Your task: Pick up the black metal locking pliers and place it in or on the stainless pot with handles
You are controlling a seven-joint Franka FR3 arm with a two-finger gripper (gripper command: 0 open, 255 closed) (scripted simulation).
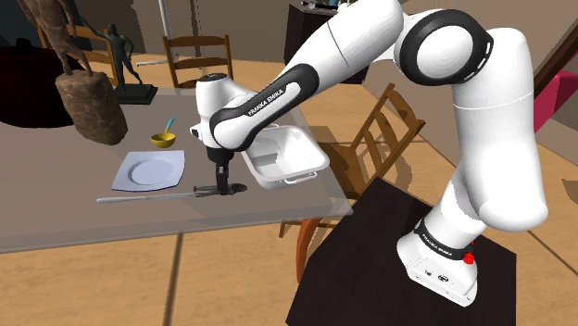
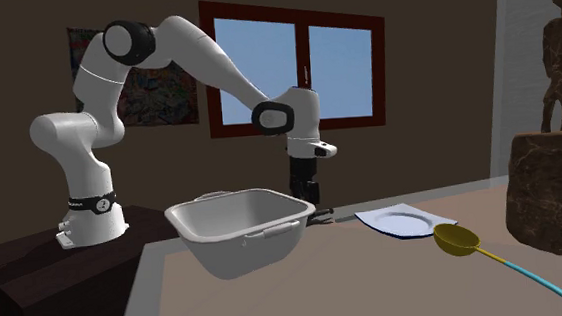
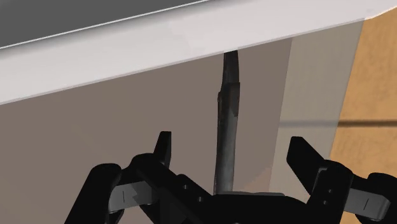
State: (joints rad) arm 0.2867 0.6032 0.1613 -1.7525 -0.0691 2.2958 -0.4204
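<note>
The dark locking pliers [image 1: 237,189] [image 3: 228,114] lie flat on the grey-brown table [image 1: 56,218], close to its near edge. My black gripper [image 1: 222,184] [image 2: 307,202] [image 3: 233,154] is lowered over them and open. Its fingers [image 3: 164,149] stand on either side of the pliers without touching them. The pot [image 1: 282,157] [image 2: 241,225] is drawn as a plain white rectangular basin with side handles. It stands just beyond the pliers' tip, and its wall [image 3: 159,51] shows ahead of the gripper.
A white plate [image 1: 148,171] [image 2: 405,220] and a yellow ladle with a blue handle [image 1: 164,140] [image 2: 456,237] lie on the shoulder view's left of the gripper. A brown statue [image 1: 88,102] [image 2: 556,185] stands further back. A wooden chair [image 1: 370,139] is beside the table edge.
</note>
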